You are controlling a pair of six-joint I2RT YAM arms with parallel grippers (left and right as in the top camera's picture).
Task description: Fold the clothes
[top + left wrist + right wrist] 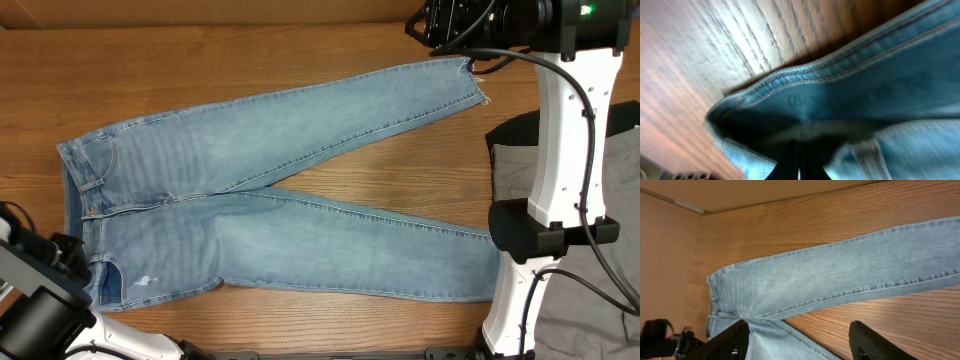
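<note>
Where the left gripper sits at the near left of the wood-grain table, its dark fingers are pressed together, clamped on the waistband of the jeans. The band is thick light-blue denim with double rows of tan stitching; a faint mark on it is too blurred to read. The jeans lie flat with the waist to the left and both legs spread rightward in a narrow V, the faded cloth paler down each thigh. The far leg ends in a frayed hem. Above that leg hangs the right gripper, its fingers wide apart and holding nothing. Grey trousers lie at the right edge.
</note>
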